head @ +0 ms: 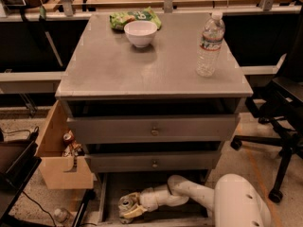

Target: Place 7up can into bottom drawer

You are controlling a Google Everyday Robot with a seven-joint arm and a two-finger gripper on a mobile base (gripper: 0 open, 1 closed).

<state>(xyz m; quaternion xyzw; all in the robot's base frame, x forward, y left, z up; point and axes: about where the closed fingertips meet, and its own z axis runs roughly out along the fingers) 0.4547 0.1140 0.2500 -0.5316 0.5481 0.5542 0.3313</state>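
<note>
The 7up can [126,203] shows its silver top at the front left of the open bottom drawer [156,183], a wide shallow grey drawer below the cabinet. My gripper [129,209] is low in that drawer, reaching left from my white arm [189,193], and its tan fingers [134,212] are closed around the can. The can's body is mostly hidden by the fingers. I cannot tell whether the can rests on the drawer floor.
Two grey drawers with brass knobs [154,132] are partly pulled out above. A white bowl [140,32], a green chip bag [128,18] and a water bottle [209,44] stand on the cabinet top. A tan wooden box [59,164] holds a reddish-brown can [69,137]. An office chair [284,126] stands right.
</note>
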